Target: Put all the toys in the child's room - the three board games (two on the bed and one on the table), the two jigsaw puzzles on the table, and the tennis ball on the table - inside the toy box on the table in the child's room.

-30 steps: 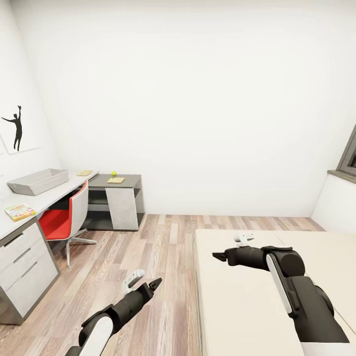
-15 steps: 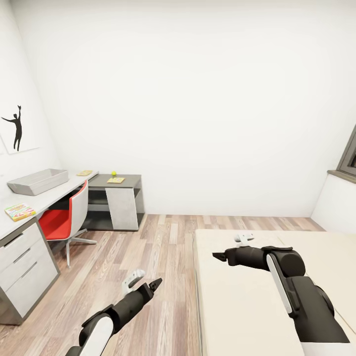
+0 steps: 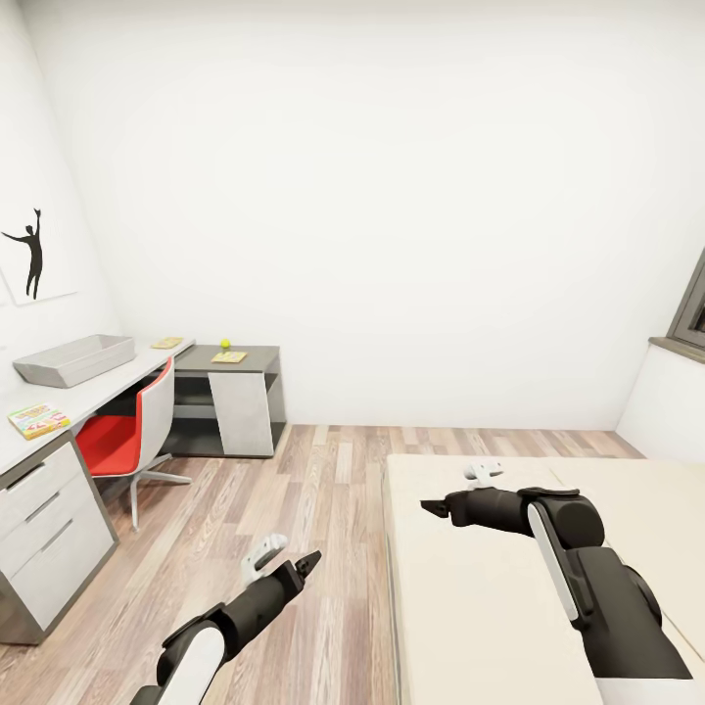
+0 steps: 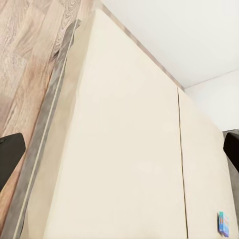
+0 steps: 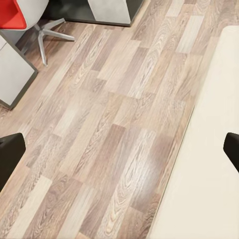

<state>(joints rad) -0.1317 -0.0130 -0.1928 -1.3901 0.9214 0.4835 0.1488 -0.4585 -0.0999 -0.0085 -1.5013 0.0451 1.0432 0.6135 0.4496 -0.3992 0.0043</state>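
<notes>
The pale grey toy box (image 3: 73, 359) stands on the light grey table (image 3: 108, 387) at the far left. Near the table's front end lies a green-yellow-red board game (image 3: 38, 421). Two jigsaw puzzles (image 3: 168, 343) (image 3: 230, 356) and the tennis ball (image 3: 225, 344) rest further back. A small blue board game (image 4: 223, 223) lies on the bed (image 4: 124, 99). My left gripper (image 3: 309, 563) hangs open over the floor beside the bed (image 3: 460, 607). My right gripper (image 3: 434, 507) is open above the mattress, holding nothing.
A red and white swivel chair (image 3: 132, 431) is tucked under the table, also seen from the right wrist as the chair (image 5: 30, 20). Wooden floor (image 3: 313, 490) lies between table and bed. A dark grey table wing (image 3: 245, 392) stands by the far wall.
</notes>
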